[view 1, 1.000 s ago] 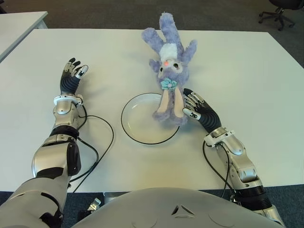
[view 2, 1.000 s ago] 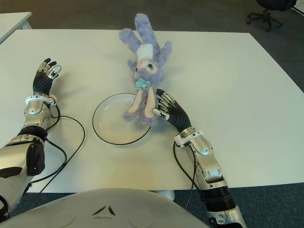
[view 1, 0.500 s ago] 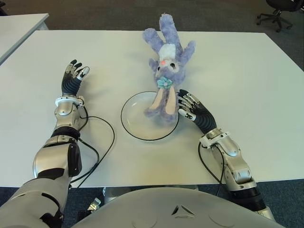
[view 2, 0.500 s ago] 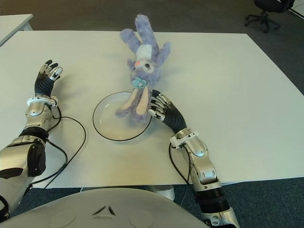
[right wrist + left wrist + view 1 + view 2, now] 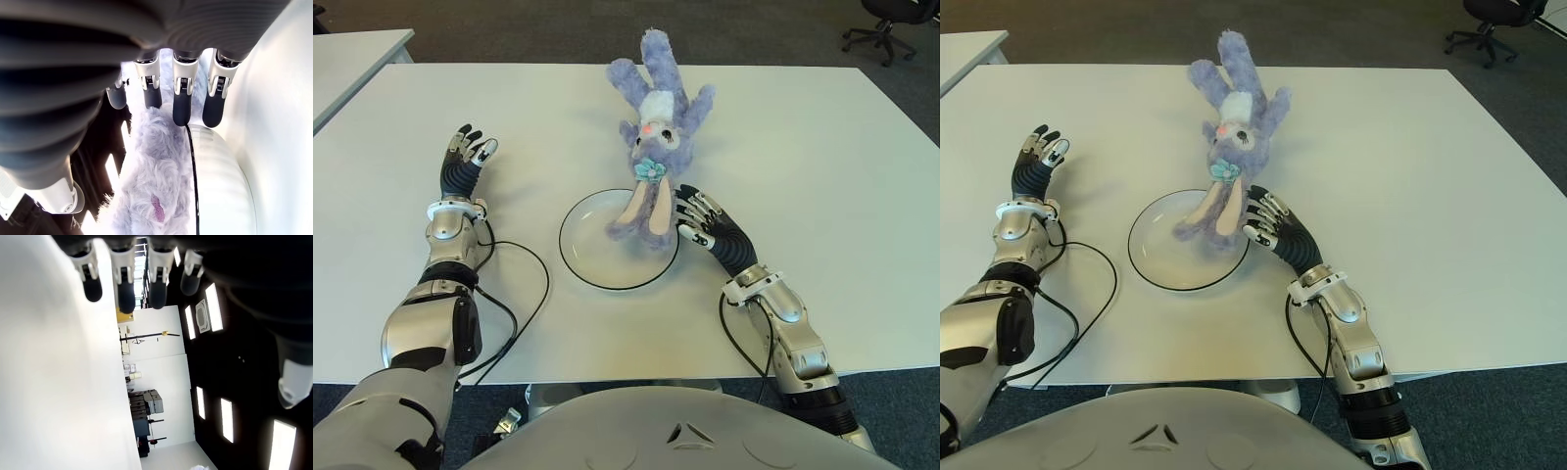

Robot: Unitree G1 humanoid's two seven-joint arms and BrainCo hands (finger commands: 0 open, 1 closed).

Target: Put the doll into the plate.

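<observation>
A purple plush bunny doll [image 5: 656, 122] lies on the white table [image 5: 822, 166], head and ears pointing toward me. Its ears [image 5: 641, 211] reach over the far right rim of the white plate [image 5: 592, 264], while the body stays outside. My right hand [image 5: 700, 217] is at the plate's right rim, touching the side of the doll's ears. In the right wrist view its fingers [image 5: 181, 105] are stretched out over the fur [image 5: 156, 166], holding nothing. My left hand [image 5: 465, 157] shows far to the left of the plate, fingers [image 5: 124, 289] straight.
A black cable [image 5: 524, 284] loops on the table beside my left forearm, close to the plate's left rim. Another table [image 5: 352, 44] stands at the far left, and an office chair [image 5: 891, 20] beyond the far right corner.
My right hand has moved left against the doll's ears, which swung further over the plate. The plate slid slightly left. The left hand has stayed put.
</observation>
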